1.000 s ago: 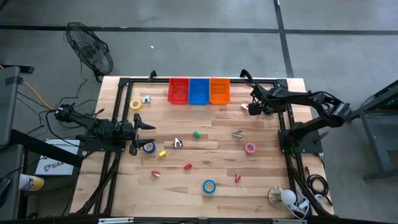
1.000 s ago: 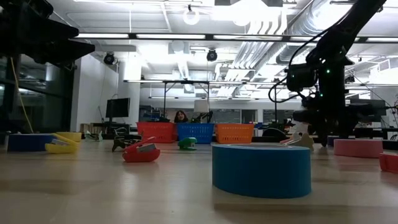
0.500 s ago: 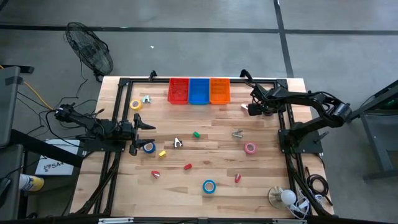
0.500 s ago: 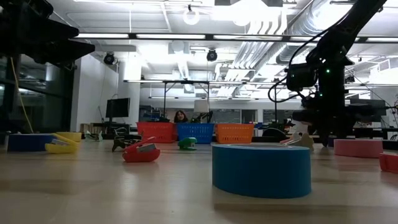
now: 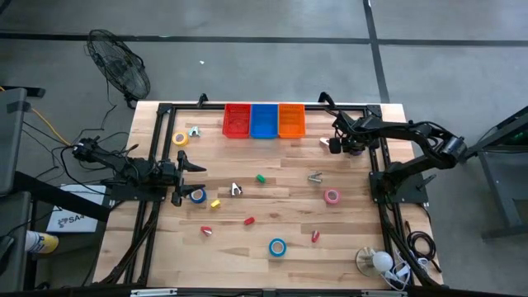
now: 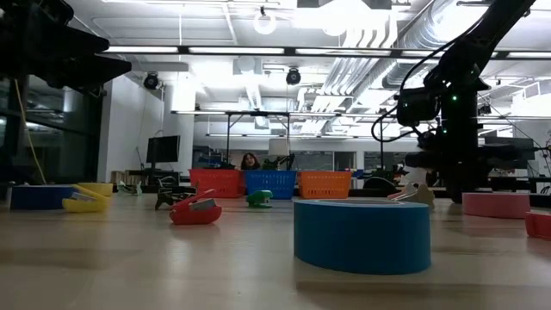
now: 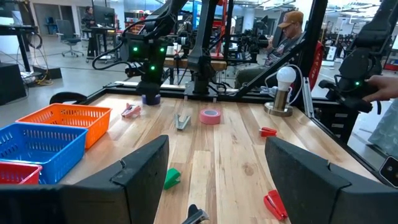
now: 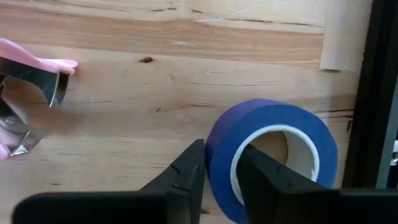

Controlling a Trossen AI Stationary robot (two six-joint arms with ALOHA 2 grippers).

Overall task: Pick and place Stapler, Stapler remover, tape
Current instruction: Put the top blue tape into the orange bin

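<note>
Pinching the wall of a purple roll of tape (image 8: pixel 273 158), the right claw (image 8: pixel 219 171) has one finger inside the ring and one finger outside it. The roll lies flat on the worktop (image 5: pixel 272 210) right under this claw, at the far right side near the black frame. The right claw (image 5: pixel 337 143) is much nearer to this roll than the left claw (image 7: pixel 217 177), which waits well apart with its fingers spread wide and nothing between them. Just beside the right claw lies a small pink and silver staple remover (image 8: pixel 28 99), close but not touching the roll. The orange basket (image 5: pixel 291 120) is the nearest basket to this claw, with the blue basket (image 5: pixel 264 121) and the red basket (image 5: pixel 237 120) beyond it. I think the roll must go up and then over a basket rim. Nothing seems to stand in the way.
</note>
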